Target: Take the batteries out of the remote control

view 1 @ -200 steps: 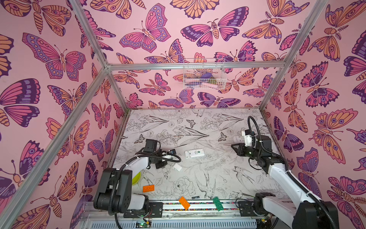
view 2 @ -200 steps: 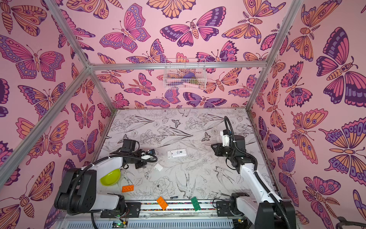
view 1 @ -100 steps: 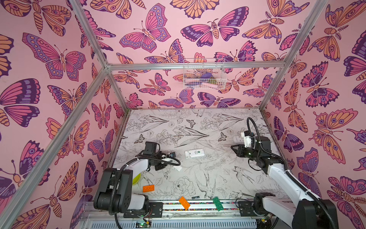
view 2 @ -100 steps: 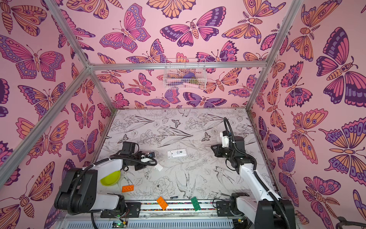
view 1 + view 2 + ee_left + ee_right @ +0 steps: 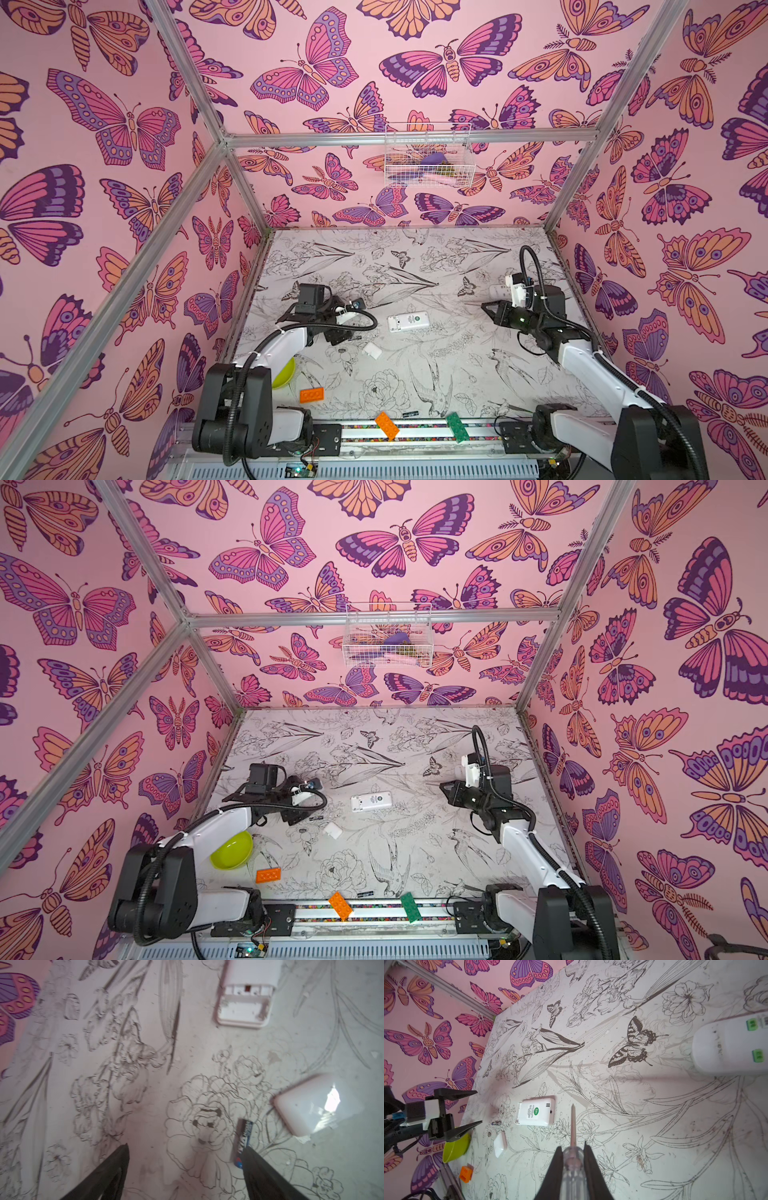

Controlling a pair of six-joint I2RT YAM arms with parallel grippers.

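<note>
Remote: smooth white plastic. Cover: glossy plastic. Tool: clear plastic handle, metal shaft. Table: matt print.

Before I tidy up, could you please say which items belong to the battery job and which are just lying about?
Job: white rectangular plastic remote; slim black cylindrical battery; small white plastic cover; clear-handled metal screwdriver.
Lying about: lime-green plastic bowl; two orange toy bricks; green toy brick; white wire basket.

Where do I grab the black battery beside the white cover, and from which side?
Its middle, pinched across the width, from straight above: the black battery lies flat on the table, a slim cylinder. The white cover sits apart from it, so the open left end effector probably has room.
</note>
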